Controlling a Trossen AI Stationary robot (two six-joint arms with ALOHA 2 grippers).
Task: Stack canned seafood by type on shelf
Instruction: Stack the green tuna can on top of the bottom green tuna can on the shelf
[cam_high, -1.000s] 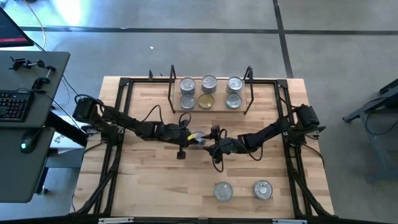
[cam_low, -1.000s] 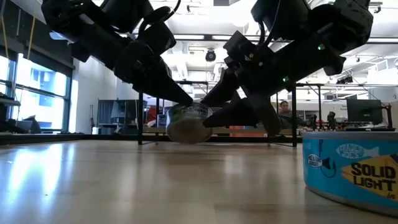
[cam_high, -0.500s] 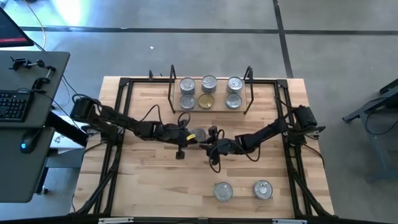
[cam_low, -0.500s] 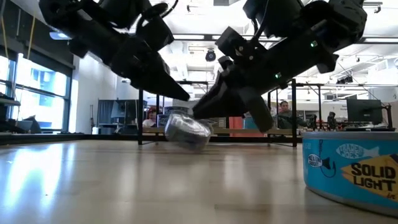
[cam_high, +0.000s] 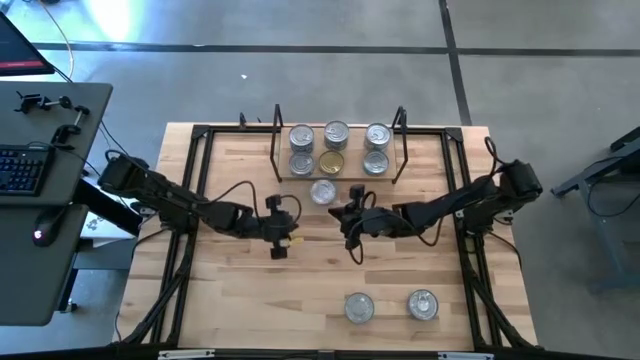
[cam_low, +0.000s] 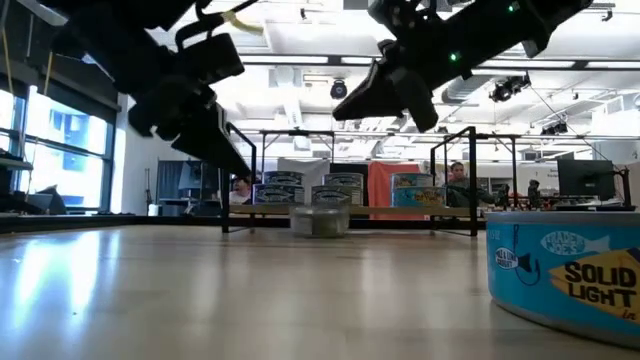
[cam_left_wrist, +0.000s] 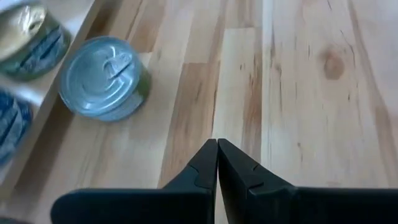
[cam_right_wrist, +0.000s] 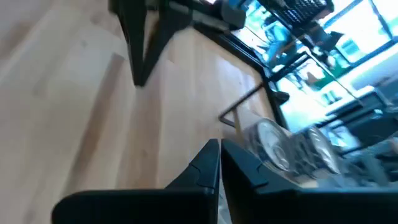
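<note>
A silver-lidded tin (cam_high: 323, 192) of canned seafood stands upright on the tabletop, just in front of the shelf (cam_high: 338, 176). It also shows in the low view (cam_low: 320, 215) and in both wrist views (cam_left_wrist: 102, 78) (cam_right_wrist: 273, 146). The shelf holds several tins, one of them gold-lidded (cam_high: 331, 163). My left gripper (cam_high: 297, 224) is shut and empty, near and left of the loose tin (cam_left_wrist: 217, 149). My right gripper (cam_high: 337, 215) is shut and empty too, near and right of that tin and raised above the table (cam_right_wrist: 219, 149).
Two more tins (cam_high: 359, 307) (cam_high: 422, 304) stand near the table's front edge; one with a blue label (cam_low: 565, 275) fills the low view's right corner. The shelf's black wire uprights (cam_high: 400, 145) rise at both ends. Bare wood lies between the grippers and the front tins.
The tin was between the two grippers at mid-table; it tipped, then moved toward the far edge and now stands upright in front of the shelf. My left gripper has drawn back toward the left edge. My right gripper has shut and risen.
</note>
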